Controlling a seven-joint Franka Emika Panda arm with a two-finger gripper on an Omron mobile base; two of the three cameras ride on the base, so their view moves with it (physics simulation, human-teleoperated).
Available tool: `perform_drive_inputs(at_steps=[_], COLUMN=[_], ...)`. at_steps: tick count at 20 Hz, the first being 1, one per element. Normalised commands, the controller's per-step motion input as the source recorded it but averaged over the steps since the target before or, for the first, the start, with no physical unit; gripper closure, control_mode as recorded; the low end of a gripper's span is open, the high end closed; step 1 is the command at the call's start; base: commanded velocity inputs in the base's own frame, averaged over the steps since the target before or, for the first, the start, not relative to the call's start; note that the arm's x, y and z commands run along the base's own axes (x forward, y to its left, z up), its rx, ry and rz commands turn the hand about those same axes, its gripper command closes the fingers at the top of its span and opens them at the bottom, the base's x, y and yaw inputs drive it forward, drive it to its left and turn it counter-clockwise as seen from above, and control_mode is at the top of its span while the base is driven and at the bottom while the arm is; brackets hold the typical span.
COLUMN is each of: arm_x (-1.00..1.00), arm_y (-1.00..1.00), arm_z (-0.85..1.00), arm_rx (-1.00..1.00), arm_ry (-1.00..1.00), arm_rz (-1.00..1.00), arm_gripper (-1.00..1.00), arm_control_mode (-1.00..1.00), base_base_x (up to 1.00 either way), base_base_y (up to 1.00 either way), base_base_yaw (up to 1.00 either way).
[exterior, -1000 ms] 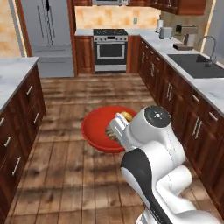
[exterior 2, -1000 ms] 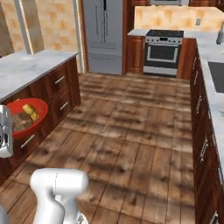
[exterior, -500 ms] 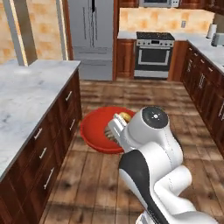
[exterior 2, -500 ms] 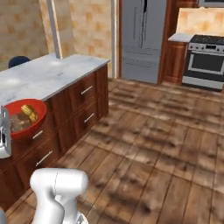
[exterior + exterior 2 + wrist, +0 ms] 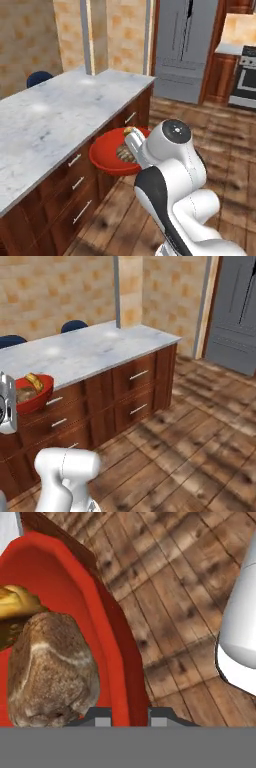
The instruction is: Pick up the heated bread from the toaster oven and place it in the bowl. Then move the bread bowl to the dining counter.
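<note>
Left base view: glossy round red bowl [image 5: 107, 157] held beside the long white-grey veined marble surface [image 5: 55, 120], above brown wooden drawers.
Right base view: lumpy golden-orange bread [image 5: 34, 381] sits inside the bowl.
Hand view: jaws clamped on the bowl rim; rough grey-brown bread lump [image 5: 50, 667] inside. No writing legible.

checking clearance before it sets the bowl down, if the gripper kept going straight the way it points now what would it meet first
The gripper is shut on the red bowl's rim, so the bowl itself comes first. Past the rim, the hand view looks down on the wooden floor, probably next, though depth is unclear.
</note>
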Motion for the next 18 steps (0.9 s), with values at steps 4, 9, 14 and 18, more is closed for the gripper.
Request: perform_drive_inputs(at_steps=[4, 9, 14, 18], arm_x=[0.00, 0.00, 0.00, 0.00], arm_y=[0.00, 0.00, 0.00, 0.00], arm_z=[0.00, 0.00, 0.00, 0.00], arm_rx=[0.00, 0.00, 0.00, 0.00], arm_ry=[0.00, 0.00, 0.00, 0.00], arm_rz=[0.00, 0.00, 0.00, 0.00], arm_gripper=[1.00, 1.00, 1.00, 1.00], arm_control_mode=[1.00, 1.00, 1.00, 1.00], base_base_x=[0.80, 0.97, 1.00, 0.98], base_base_y=[-0.18, -0.31, -0.95, -0.62], base_base_yaw=[0.84, 0.73, 0.41, 0.23])
